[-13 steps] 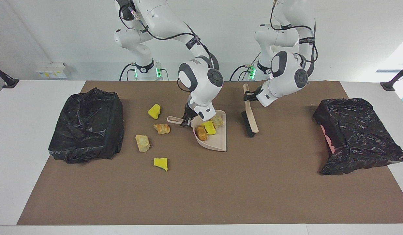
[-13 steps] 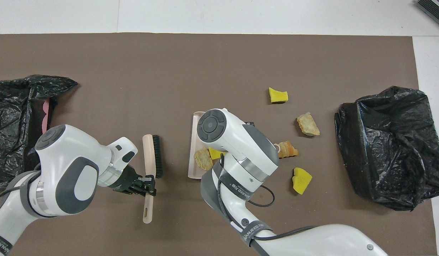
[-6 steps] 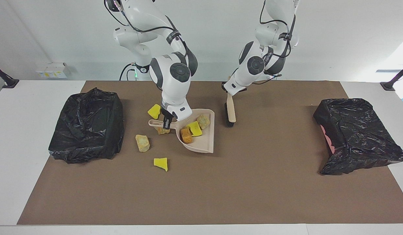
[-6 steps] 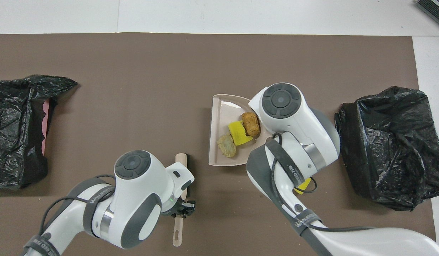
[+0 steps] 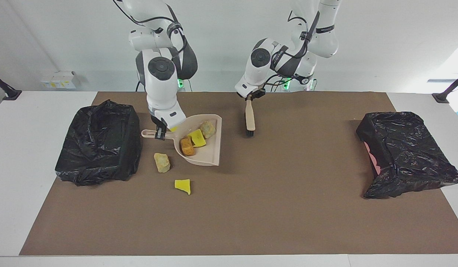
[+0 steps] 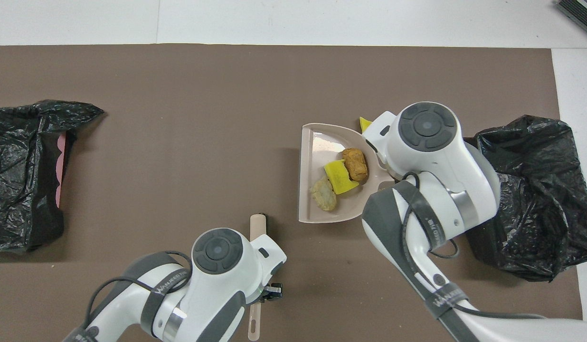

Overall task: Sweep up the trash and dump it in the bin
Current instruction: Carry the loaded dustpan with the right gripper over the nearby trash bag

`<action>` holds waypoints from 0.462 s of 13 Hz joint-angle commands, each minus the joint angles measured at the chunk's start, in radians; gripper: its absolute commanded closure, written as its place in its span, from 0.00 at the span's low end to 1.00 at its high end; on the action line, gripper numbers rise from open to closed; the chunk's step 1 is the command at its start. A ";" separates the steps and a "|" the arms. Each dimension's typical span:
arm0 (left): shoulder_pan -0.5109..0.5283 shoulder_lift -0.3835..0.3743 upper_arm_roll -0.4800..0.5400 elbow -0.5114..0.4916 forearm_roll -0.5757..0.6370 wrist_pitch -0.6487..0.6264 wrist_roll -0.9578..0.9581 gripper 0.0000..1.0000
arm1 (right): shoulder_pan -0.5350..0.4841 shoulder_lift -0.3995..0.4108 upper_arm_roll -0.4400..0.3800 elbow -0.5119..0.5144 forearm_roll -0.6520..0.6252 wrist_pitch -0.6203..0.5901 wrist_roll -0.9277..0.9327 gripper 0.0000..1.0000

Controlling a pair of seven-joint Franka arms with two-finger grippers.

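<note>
My right gripper point(image 5: 161, 132) is shut on the handle of the beige dustpan point(image 5: 211, 155), held well above the mat beside the black-bagged bin point(image 5: 99, 141) at the right arm's end. In the pan lie three pieces of trash: an orange lump point(image 5: 186, 146), a yellow piece point(image 5: 196, 138) and a tan lump point(image 5: 207, 129). On the mat are a loose tan lump point(image 5: 162, 162) and a yellow piece point(image 5: 183, 185). Another yellow piece point(image 6: 364, 124) peeks out beside the pan. My left gripper point(image 5: 253, 95) is shut on the handle of the brush point(image 5: 249, 118), which hangs bristles down.
A second black-bagged bin point(image 5: 403, 152) stands at the left arm's end of the brown mat point(image 5: 288, 207), with pink showing at its mouth. In the overhead view my right wrist hides the pan's handle and part of the nearby bin point(image 6: 535, 199).
My right gripper has carried the dustpan with its three pieces toward the bin at the right arm's end. My left gripper has drawn the brush back toward the robots.
</note>
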 commanded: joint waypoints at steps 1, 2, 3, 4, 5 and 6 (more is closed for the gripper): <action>-0.005 -0.025 0.015 -0.042 0.026 0.040 -0.021 0.87 | -0.081 -0.110 0.011 -0.057 0.023 -0.035 -0.100 1.00; 0.000 -0.025 0.015 -0.045 0.026 0.040 -0.020 0.72 | -0.099 -0.143 0.011 -0.069 0.023 -0.055 -0.118 1.00; 0.002 -0.022 0.016 -0.045 0.026 0.038 -0.020 0.66 | -0.124 -0.183 0.005 -0.100 0.023 -0.064 -0.124 1.00; 0.008 -0.019 0.016 -0.039 0.026 0.034 -0.020 0.57 | -0.160 -0.215 0.003 -0.121 0.023 -0.066 -0.137 1.00; 0.020 -0.016 0.016 -0.031 0.026 0.026 -0.021 0.17 | -0.191 -0.235 0.002 -0.132 0.023 -0.067 -0.179 1.00; 0.028 -0.017 0.016 -0.025 0.026 0.025 -0.023 0.00 | -0.232 -0.240 -0.001 -0.141 0.024 -0.067 -0.224 1.00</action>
